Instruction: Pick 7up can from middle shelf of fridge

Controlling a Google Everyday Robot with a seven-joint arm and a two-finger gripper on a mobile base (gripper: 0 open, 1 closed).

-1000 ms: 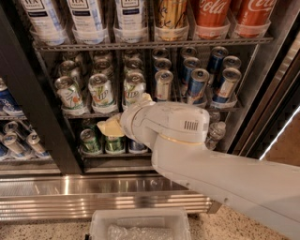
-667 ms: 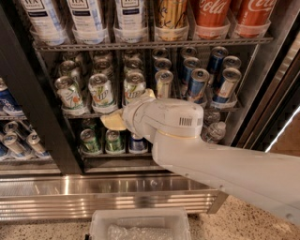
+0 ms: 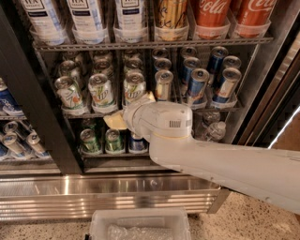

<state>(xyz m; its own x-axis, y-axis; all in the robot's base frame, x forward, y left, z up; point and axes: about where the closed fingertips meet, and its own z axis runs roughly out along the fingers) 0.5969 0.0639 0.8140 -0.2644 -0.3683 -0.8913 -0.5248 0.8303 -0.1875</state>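
My pincer (image 3: 127, 112) sits at the front edge of the middle shelf (image 3: 79, 113), pushed up against the lane that holds the nearest 7up can (image 3: 134, 87). Cream-coloured parts of it show low on one side of that can and higher on the other, but my own white wrist housing (image 3: 161, 123) covers the rest, so I cannot tell whether the pincer is wide, narrow or holding anything. The 7up can stands upright in its clear front tray, the third pale can from the left of the view, with its silver top and pull tab facing up. Two more 7up cans (image 3: 101, 90) stand upright in the lanes beside it, further from me. On the other side come a slim pale can (image 3: 163, 84) and then blue-and-silver cans (image 3: 197, 84) in rows. My arm (image 3: 234, 166) runs back from the wrist toward the lower right of the view, crossing in front of the lower rack, where small green cans (image 3: 89, 140) and a water bottle (image 3: 214, 131) show. Above the middle shelf a rack carries tall bottles (image 3: 89, 18) and red cola cans (image 3: 211, 14). The black frame of the fridge (image 3: 33, 108) stands to the left, and a clear plastic bin (image 3: 140, 224) rests on the floor below its ribbed steel panel.
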